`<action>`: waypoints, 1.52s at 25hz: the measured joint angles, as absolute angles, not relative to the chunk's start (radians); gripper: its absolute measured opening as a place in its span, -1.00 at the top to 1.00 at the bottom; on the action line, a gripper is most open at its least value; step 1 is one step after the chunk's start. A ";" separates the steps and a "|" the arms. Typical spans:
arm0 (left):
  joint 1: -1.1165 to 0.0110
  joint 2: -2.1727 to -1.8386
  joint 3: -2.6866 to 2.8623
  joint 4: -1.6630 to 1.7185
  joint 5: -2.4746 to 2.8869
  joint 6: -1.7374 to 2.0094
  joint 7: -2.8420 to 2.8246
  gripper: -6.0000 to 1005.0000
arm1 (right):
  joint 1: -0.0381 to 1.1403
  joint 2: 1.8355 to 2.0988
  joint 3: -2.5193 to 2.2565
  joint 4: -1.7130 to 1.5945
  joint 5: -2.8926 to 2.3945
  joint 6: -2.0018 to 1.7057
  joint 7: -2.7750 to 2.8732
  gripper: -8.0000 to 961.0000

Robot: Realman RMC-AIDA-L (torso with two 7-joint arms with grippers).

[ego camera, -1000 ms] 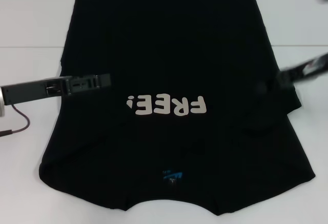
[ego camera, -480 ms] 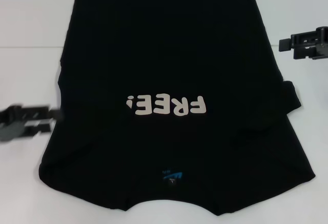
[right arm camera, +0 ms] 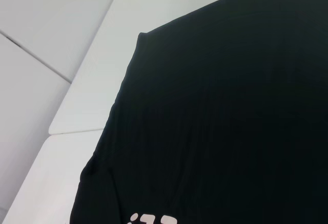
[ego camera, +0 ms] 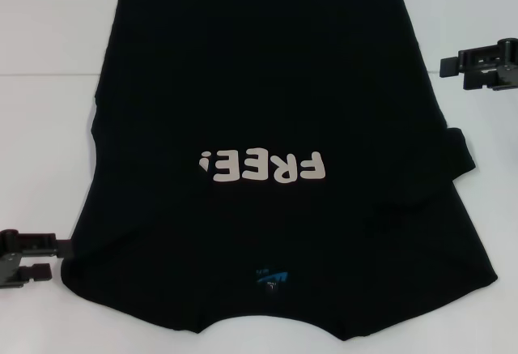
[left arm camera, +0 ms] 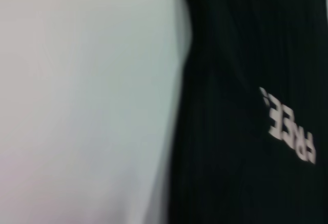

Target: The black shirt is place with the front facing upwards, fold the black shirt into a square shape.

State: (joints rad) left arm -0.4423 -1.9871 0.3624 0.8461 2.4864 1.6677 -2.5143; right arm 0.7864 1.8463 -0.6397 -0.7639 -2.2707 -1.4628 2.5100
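Between the left gripper (ego camera: 48, 258) and right gripper (ego camera: 455, 69), both spread and empty, the black shirt (ego camera: 267, 111) lies flat on the table (ego camera: 48, 87), sleeves seemingly tucked inward, probably awaiting the next fold.

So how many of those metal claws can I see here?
2. The left gripper is beside the black shirt near its collar end; the right gripper is off its opposite side.

matt black cloth shirt (ego camera: 267, 103) with smooth white print (ego camera: 265, 167) on a smooth white table (ego camera: 48, 119).
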 joint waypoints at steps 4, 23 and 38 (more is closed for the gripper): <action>-0.442 -1.994 0.365 0.834 2.500 1.609 -2.531 -0.12 | 0.781 1.848 -0.637 -0.764 -2.269 -1.462 2.510 -0.41; -0.468 -1.993 0.403 0.737 2.517 1.499 -2.536 0.17 | 0.767 1.847 -0.635 -0.762 -2.269 -1.461 2.500 -0.37; -0.484 -1.998 0.396 0.727 2.497 1.502 -2.527 0.42 | 0.744 1.834 -0.621 -0.730 -2.265 -1.461 2.492 -0.33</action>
